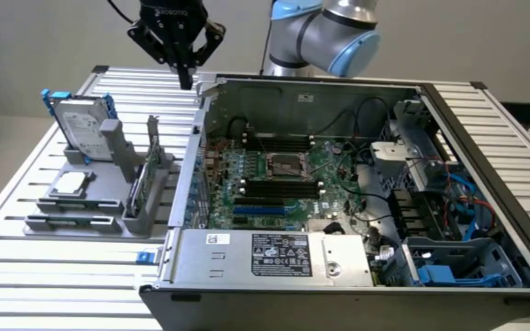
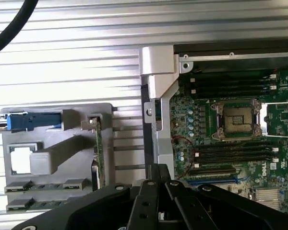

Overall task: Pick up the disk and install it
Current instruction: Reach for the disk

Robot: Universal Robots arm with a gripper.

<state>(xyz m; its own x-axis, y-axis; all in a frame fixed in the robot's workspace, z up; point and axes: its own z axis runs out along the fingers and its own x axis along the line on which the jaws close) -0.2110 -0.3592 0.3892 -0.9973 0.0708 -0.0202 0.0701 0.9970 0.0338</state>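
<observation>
One clenched, empty hand [image 1: 185, 81] hovers at upper left, apart from the disk [image 1: 81, 127] standing upright at far left in a grey holder [image 1: 113, 141]; grasping well likely means opening squarely over its top edge.

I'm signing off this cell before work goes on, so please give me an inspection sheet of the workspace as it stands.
Surface: slatted metal table, carrying a grey fixture tray and an open computer case.
Job's things: disk stands upright in the tray with its blue rails on, not held.
Clutter: CPU chip lying flat and green card on edge, both in the tray.
Grippers: claw shut and empty, hanging above the table near the case's far corner.
Cables: black cable above the claw; blue and black leads inside the case.
Surroundings: plain grey wall behind.
</observation>
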